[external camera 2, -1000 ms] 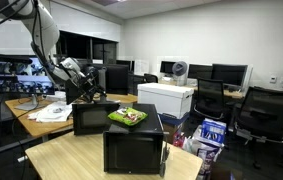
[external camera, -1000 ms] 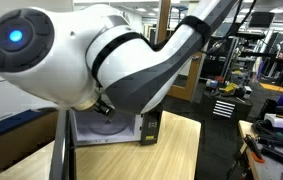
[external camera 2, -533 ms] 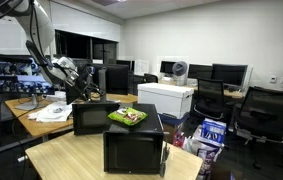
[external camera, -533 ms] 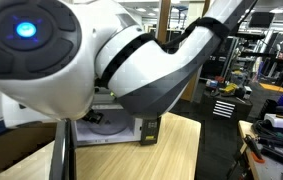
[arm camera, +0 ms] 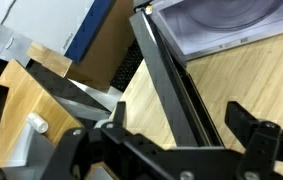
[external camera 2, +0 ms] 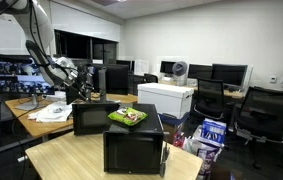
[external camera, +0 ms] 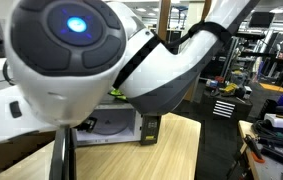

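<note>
Your jaws stand wide apart with nothing clamped. In the wrist view the dark edge of the open microwave door (arm camera: pixel 171 80) runs diagonally down toward the gap between them; you cannot tell whether it touches either finger. Beyond the door lies the round turntable (arm camera: pixel 231 22) inside the microwave (external camera 2: pixel 133 150), which sits on the wooden table (arm camera: pixel 251 85). A green snack bag (external camera 2: pixel 128 116) rests on its top. Any lettering on the control panel (external camera: pixel 151 128) is too small to read.
</note>
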